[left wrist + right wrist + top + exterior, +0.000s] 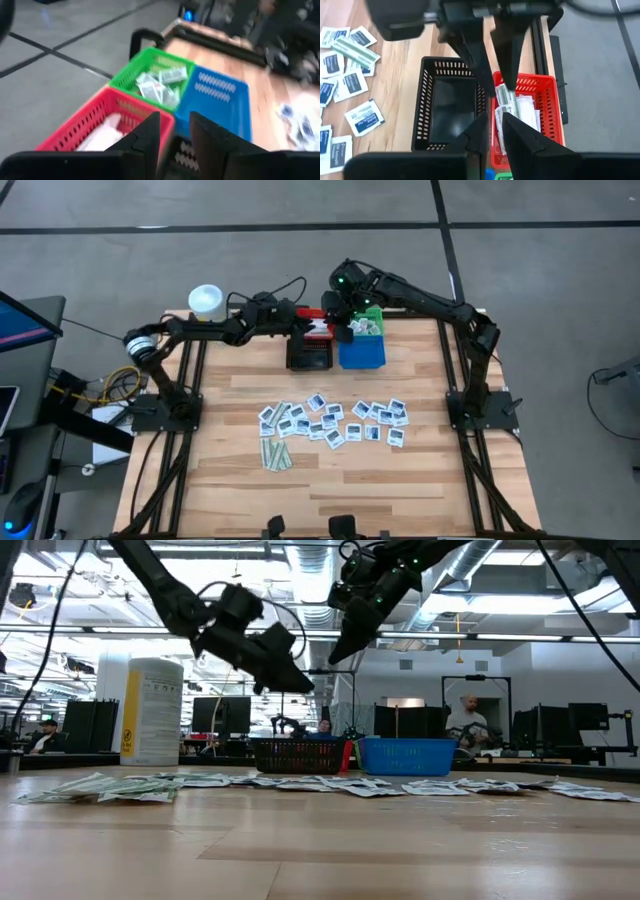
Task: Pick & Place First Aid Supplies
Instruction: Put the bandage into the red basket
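The left gripper [492,55] is held above the red bin [547,100], its fingers parted by a narrow gap, and a pale green-white strip [504,96] is seen just under its tips, over the white packets lying in that bin; whether the strip is touched cannot be told. The right gripper [347,308] is held above the red bin, its fingers nearly closed with nothing seen between them. The black bin [449,107] is set beside the red one, and the blue bin [361,352] beside the black, in front of the green. The first aid supplies [330,420] are scattered across the middle of the light wooden tabletop [320,480], well apart from the bins. A white tub with a yellow label [151,711] is stood at the table's far left corner. Beyond the table, desks, monitors and seated people [466,720] are seen under ceiling lights, on a grey floor.
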